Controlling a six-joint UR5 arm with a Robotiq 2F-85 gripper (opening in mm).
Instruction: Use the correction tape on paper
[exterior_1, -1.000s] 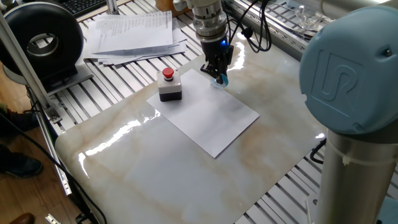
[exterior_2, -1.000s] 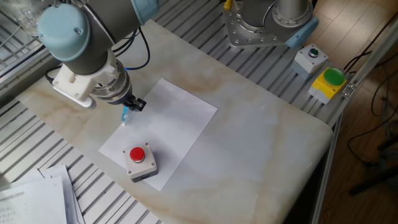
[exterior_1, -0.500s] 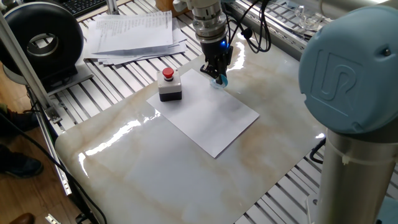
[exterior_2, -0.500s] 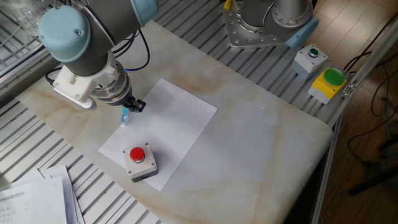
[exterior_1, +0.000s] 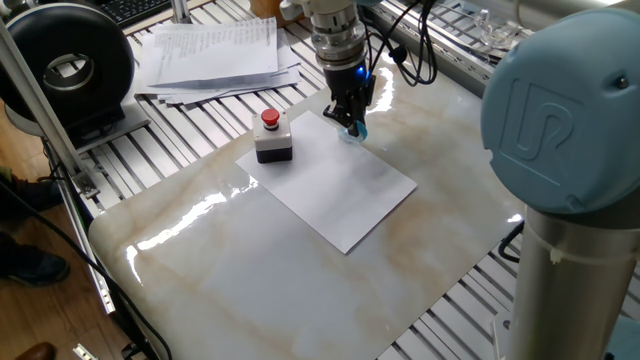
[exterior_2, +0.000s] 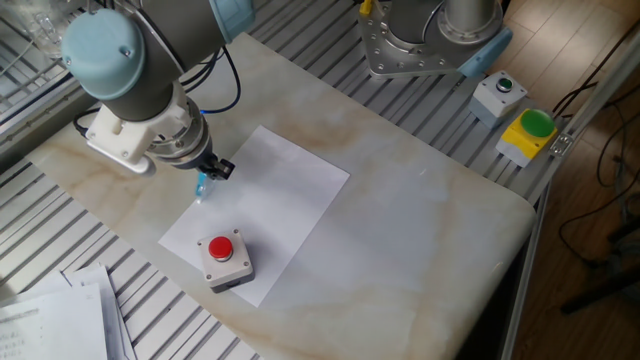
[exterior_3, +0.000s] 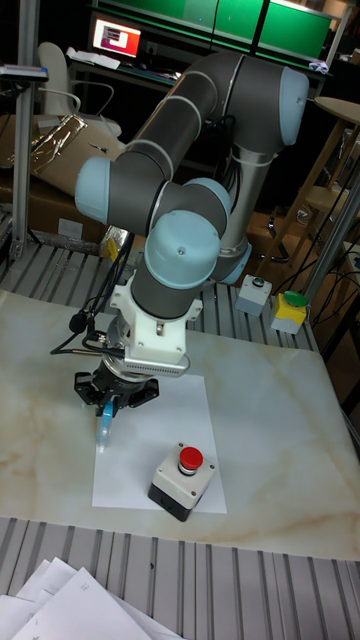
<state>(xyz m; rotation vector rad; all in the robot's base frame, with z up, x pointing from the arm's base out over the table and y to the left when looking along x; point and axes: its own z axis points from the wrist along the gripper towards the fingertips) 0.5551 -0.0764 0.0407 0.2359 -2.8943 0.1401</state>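
Light-blue correction tape (exterior_1: 354, 129) pinched in the end effector (exterior_1: 350, 122), tip touching the paper (exterior_1: 330, 182) edge.

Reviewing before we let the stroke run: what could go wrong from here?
1. The correction tape sits near the edge of the paper, so a stroke might run onto the marble table.
2. The sheet looks held only by the red button box; dragging could shift it.
3. The tool grips a small dispenser; it may slip.
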